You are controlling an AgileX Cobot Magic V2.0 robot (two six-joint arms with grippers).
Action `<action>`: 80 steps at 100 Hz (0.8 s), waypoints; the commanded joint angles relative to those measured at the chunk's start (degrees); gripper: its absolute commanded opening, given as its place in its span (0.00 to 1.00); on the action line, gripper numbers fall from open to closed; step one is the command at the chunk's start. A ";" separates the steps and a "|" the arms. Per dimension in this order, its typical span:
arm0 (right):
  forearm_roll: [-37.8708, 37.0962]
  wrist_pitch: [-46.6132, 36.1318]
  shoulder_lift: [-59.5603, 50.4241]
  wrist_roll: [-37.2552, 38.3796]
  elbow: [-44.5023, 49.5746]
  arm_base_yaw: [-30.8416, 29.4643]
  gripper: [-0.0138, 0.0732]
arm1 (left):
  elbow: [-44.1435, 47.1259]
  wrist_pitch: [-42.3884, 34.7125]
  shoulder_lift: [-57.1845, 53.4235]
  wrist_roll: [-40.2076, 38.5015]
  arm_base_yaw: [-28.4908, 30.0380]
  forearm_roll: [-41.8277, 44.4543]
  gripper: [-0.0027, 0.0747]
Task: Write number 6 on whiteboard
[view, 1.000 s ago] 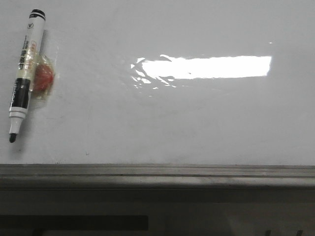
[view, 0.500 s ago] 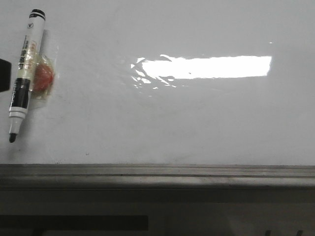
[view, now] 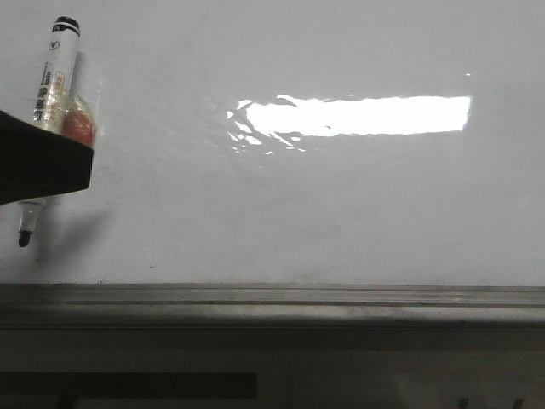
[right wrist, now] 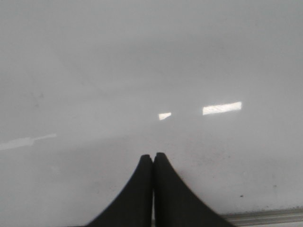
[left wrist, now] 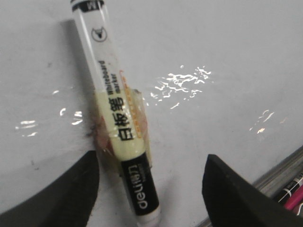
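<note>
The whiteboard [view: 324, 196] is bare, with no 6 drawn on it. At its left side a marker [view: 61, 53] is taped to an orange lump [view: 78, 125], tip pointing down. The left claw [left wrist: 151, 189] is spread wide, one finger on each side of the marker's barrel, not touching it. The right claw [right wrist: 153, 163] is closed on nothing, over plain board.
</note>
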 commanded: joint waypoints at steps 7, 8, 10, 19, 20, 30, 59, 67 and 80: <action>0.16 -4.70 0.96 -0.33 -1.56 -0.26 0.09 | -1.37 -2.06 1.99 -0.49 -0.25 -1.94 0.52; 0.16 -4.70 0.96 -0.33 -1.56 -0.26 0.09 | -1.37 -2.06 2.01 -0.49 -0.25 -2.16 0.51; 0.16 -4.70 0.96 -0.33 -1.56 -0.26 0.09 | -1.37 -2.06 2.11 -0.49 -0.25 -2.94 0.45; 0.77 -4.70 0.96 -0.33 -1.56 -0.26 0.09 | -1.37 -1.93 2.25 -0.49 -0.25 -5.72 0.25; 0.92 -4.70 0.96 -0.33 -1.56 -0.26 0.09 | -1.37 -1.93 2.25 -0.49 -0.25 -5.90 0.23; 3.72 -4.60 0.96 -0.33 -1.56 -0.26 0.09 | -1.37 -1.93 2.25 -0.49 -0.14 -7.63 0.01; 5.33 -2.44 0.96 -3.43 -2.87 5.37 0.09 | -1.77 -1.93 1.76 -0.49 -0.97 -7.70 0.01; 5.33 -0.02 1.19 -6.53 -3.99 9.88 0.09 | -2.43 -1.09 0.75 -0.49 -2.41 -4.08 0.01; 5.46 4.48 2.57 -9.00 -6.38 16.02 0.09 | -5.55 4.60 -0.20 -0.49 -5.04 4.60 0.01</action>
